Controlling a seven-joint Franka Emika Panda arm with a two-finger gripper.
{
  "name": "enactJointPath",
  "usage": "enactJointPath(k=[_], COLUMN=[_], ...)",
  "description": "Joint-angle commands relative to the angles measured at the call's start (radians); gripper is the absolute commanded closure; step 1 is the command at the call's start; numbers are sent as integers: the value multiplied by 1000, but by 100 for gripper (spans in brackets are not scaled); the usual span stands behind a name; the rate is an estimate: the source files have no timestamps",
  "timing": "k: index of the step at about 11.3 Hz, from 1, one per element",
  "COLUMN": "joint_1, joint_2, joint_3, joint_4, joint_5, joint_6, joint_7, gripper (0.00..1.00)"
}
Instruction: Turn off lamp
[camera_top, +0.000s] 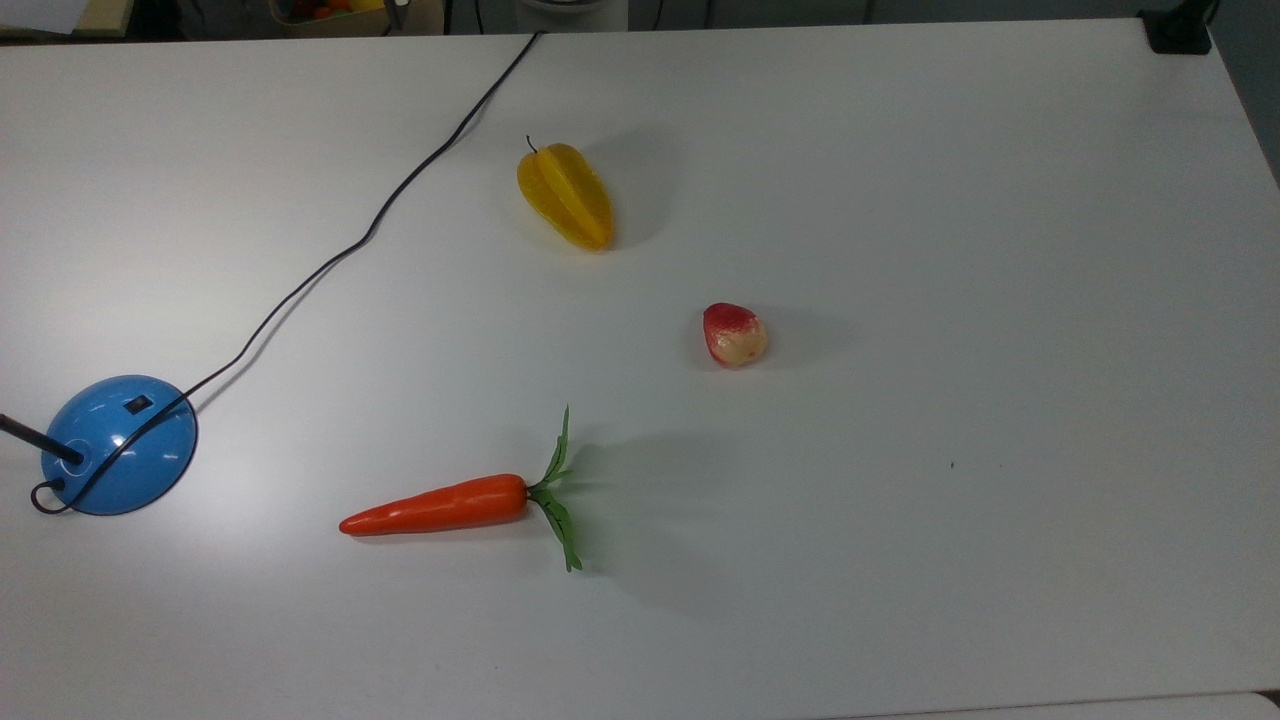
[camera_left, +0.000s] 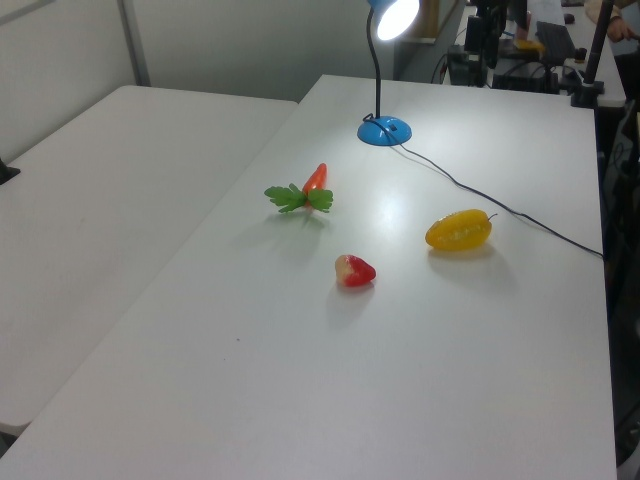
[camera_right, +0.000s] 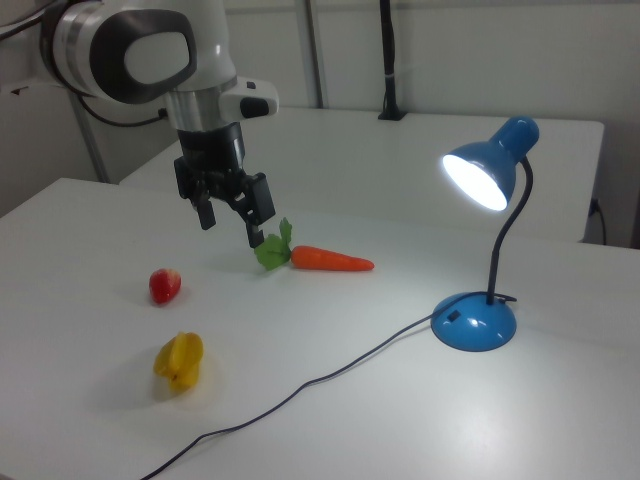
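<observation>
The lamp (camera_right: 489, 240), a glossy blue dome-shaped base with a thin black curved stem and a blue shade, is lit: its bulb glows white in the right view and throws a bright patch on the white table (camera_top: 900, 200). So the task is not yet done, and nothing about the lamp suggests it has been touched. It stands at the right view's right, at the far end of the table in the left view, and at the top view's left edge, where the small black rocker switch (camera_top: 139, 404) shows on the dome's upper slope. A long black cord (camera_top: 400, 190) snakes away from the base across the table.

The robot's two-finger gripper (camera_right: 232, 226) hangs above the table at the right view's left, well apart from the lamp. Its black fingers (camera_right: 254, 232) point down, spread apart with a clear gap between them, and they hold nothing. Beneath and just beside it lies an orange plastic carrot with green leaves (camera_right: 318, 258); a small red and cream strawberry-like toy fruit (camera_right: 165, 285) and a yellow ridged starfruit toy (camera_right: 180, 361) lie nearer in the right view.

As I judge it, the whole job is left: the arm must cross to the blue base, come down over the rocker switch and press it until the bulb goes dark
</observation>
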Motion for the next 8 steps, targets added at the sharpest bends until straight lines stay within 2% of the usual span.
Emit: enactJointPath(k=[1,7,8], joint_1=[-12,-13,-12], joint_2=[5,8,9], joint_3=[12,12,12], joint_4=[8,8,8], joint_5=[-14,-12,-13], joint_6=[26,29,29], joint_7=[15,5,4], gripper=[0,0,11])
